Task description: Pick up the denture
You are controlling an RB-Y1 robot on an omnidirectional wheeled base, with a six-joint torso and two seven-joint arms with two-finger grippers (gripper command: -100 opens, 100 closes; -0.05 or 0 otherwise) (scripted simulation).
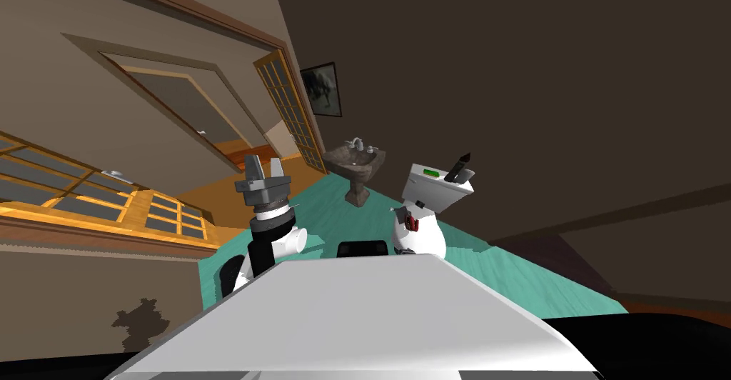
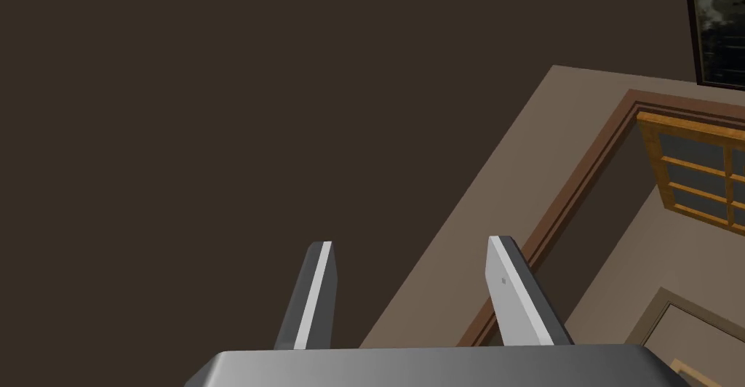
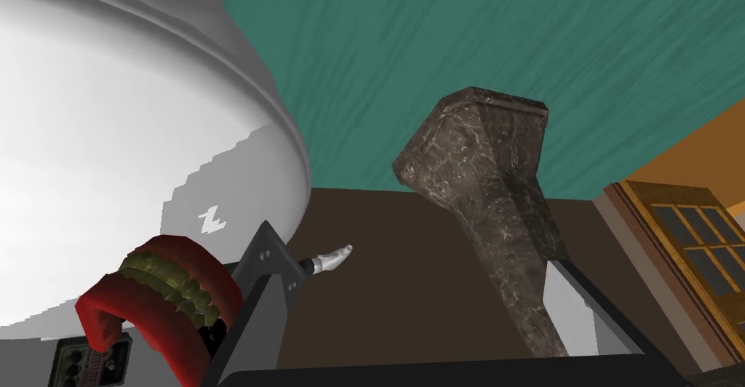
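Right wrist view showed the denture (image 3: 156,295) against the white toilet (image 3: 109,150), just outside the spread right gripper (image 3: 412,248), so closing there would likely have missed or knocked it; the left gripper (image 2: 409,241) stood spread too.

The left arm (image 1: 265,251) is built of stacked parts: a black sleeve, a rounded white joint cap, a thin white ring, then a ribbed mid-grey collar under the grey box of the left gripper (image 1: 265,176). From its wrist, that gripper's fingers (image 2: 316,295) are thin blades, light grey on one face and darker grey on the other. One carries a small dot like a screw head, and both rise from a smooth grey body with a rounded rim. The right gripper (image 3: 415,244) has a dark body. One of its fingers (image 3: 262,288) is charcoal with two small round screws, and the other is pale-faced with a dark edge.
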